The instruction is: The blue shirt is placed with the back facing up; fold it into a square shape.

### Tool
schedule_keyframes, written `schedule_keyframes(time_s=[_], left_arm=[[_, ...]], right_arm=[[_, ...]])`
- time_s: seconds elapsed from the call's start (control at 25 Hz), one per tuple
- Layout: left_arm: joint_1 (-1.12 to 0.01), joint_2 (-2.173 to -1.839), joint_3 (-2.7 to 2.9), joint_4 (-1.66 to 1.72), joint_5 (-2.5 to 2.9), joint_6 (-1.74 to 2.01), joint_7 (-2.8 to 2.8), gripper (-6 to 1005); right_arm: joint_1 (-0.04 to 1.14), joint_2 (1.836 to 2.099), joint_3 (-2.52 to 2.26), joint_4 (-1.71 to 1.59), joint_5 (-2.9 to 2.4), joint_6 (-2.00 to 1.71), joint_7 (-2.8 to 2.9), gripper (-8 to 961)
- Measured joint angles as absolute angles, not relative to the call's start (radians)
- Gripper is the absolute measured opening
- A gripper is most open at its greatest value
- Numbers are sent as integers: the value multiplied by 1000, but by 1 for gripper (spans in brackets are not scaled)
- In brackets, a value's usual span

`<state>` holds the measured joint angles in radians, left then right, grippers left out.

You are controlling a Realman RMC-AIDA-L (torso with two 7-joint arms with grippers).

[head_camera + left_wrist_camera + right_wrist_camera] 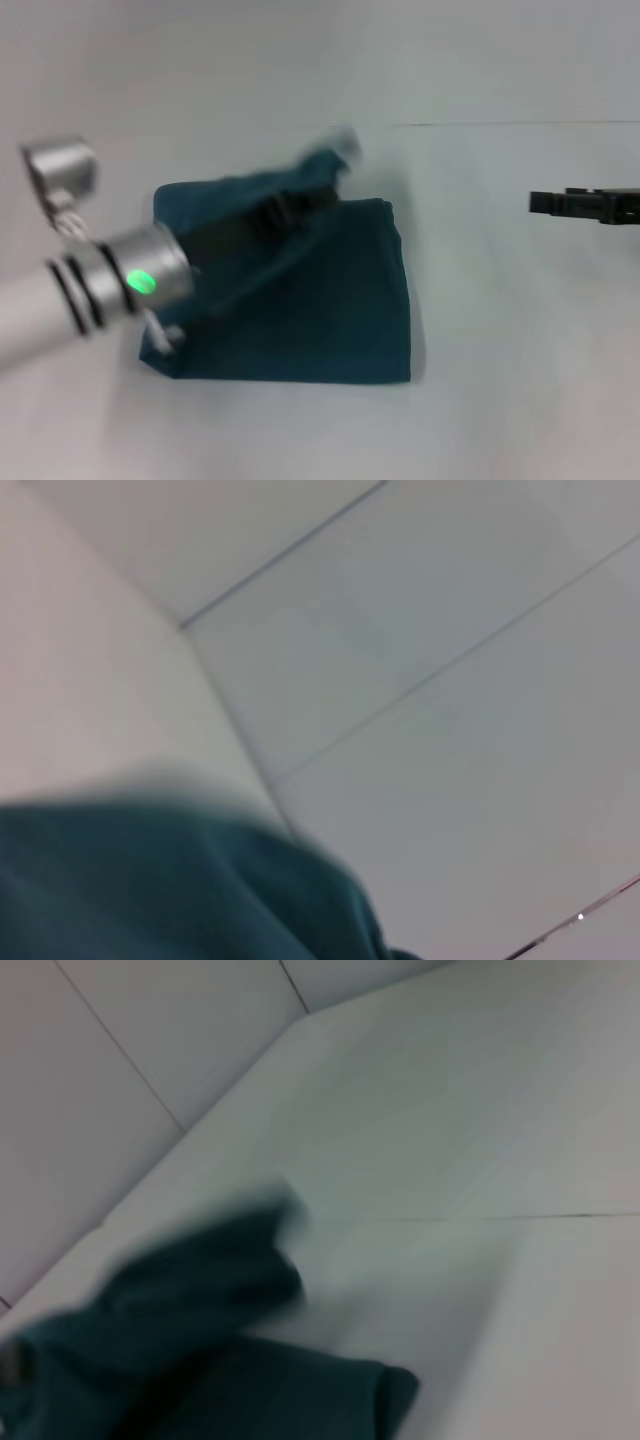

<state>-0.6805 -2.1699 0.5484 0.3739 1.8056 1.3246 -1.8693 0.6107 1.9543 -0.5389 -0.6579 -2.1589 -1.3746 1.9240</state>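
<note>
bare table (pixel 520 330) right of blue shirt (pixel 330 300)

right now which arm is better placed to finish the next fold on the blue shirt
Left, probably. The left gripper is over the blue shirt, with a raised flap of cloth at its tip. The right gripper hangs off to the right, clear of the shirt.

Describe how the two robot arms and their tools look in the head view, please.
The left arm is a pale, round tube that ends in a silver metal cuff with dark rings and a glowing green light. A silver bracket sits near its upper edge. Its left tool is dark and blurred over the blue shirt. The right tool is flat, black and blocky.
</note>
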Motion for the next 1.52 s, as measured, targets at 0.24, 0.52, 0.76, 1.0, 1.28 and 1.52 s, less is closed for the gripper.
schedule_keyframes(time_s=[0.24, 0.52, 0.76, 1.0, 1.28, 1.52], left_arm=[[-727, -2177, 472, -97, 1689, 1109, -1475, 55], [-683, -2177, 423, -164, 1705, 1208, -1373, 62], [-668, -2173, 448, -73, 1807, 1410, -1403, 108], [-636, -2170, 447, 49, 1889, 1569, -1408, 350], [-587, -2167, 439, 184, 1886, 1605, -1401, 761], [-535, -2161, 544, 367, 1889, 1644, -1332, 873]], right_arm=[[583, 1933, -540, -659, -2162, -1378, 1904, 916], [584, 1928, -544, -655, -2165, -1367, 1892, 915], [599, 1937, -546, -650, -2166, -1357, 1901, 915], [608, 1941, -556, -640, -2166, -1344, 1921, 915], [633, 1937, -636, -626, -2171, -1337, 2039, 915], [666, 1945, -692, -602, -2171, -1350, 2158, 915]])
